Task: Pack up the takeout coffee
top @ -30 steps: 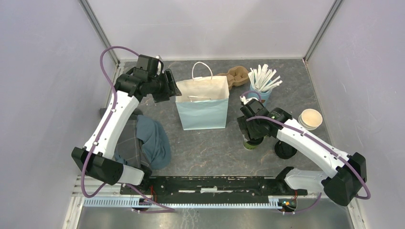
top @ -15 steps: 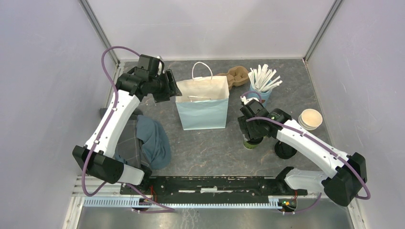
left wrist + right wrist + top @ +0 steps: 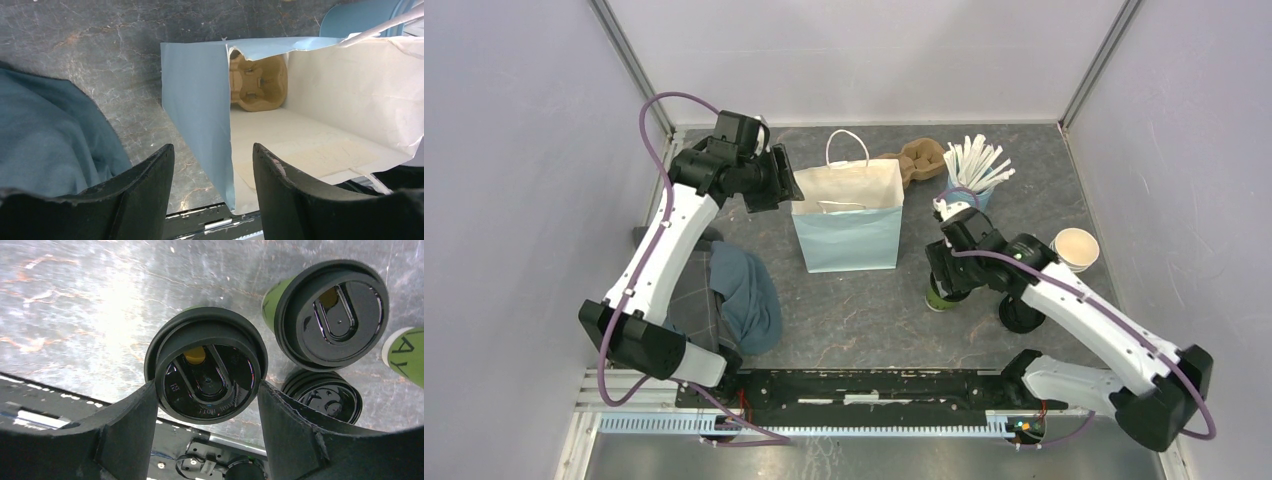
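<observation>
One takeout coffee (image 3: 207,367), 4 o'clock of blue bag (image 3: 849,240) — right gripper (image 3: 206,389) clamps its lid; left gripper (image 3: 212,151) open, empty.

Two lidded green cups from where I stand: the near cup (image 3: 205,375) and the far cup (image 3: 332,315). One stack of loose lids (image 3: 325,396), packed too tight to count. One stack of lidless cups (image 3: 1074,248). One bag (image 3: 849,235), one carrier (image 3: 921,160), one cloth (image 3: 744,295). One blue cup (image 3: 976,197) holding sticks (image 3: 979,165), too bunched to count.
</observation>
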